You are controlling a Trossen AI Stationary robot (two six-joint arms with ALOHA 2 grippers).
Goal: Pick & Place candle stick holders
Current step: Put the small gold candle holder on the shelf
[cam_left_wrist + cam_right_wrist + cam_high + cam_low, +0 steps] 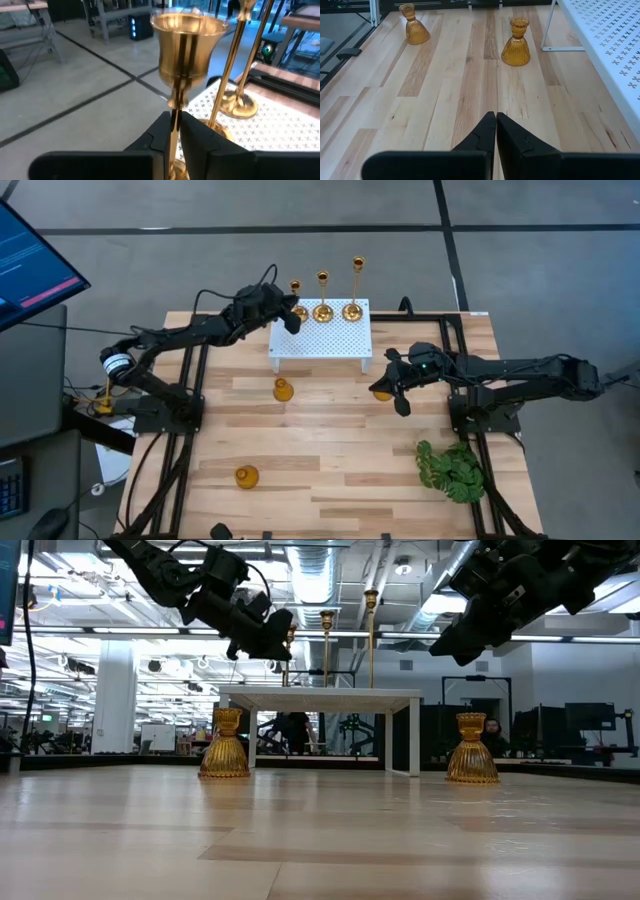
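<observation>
Brass candlestick (182,55) on the white stand (322,338), pinched at its stem by the left tool (175,131); two taller candlesticks (337,292) stand just beside. Right tool (495,131) clenched empty, amber holders (515,42) ahead on the table (330,460).

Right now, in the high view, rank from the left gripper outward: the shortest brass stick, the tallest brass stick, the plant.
1. Shortest brass stick, on the white stand's left end, at the left gripper.
2. Tallest brass stick, on the stand's right end.
3. Plant, at the table's front right.
</observation>
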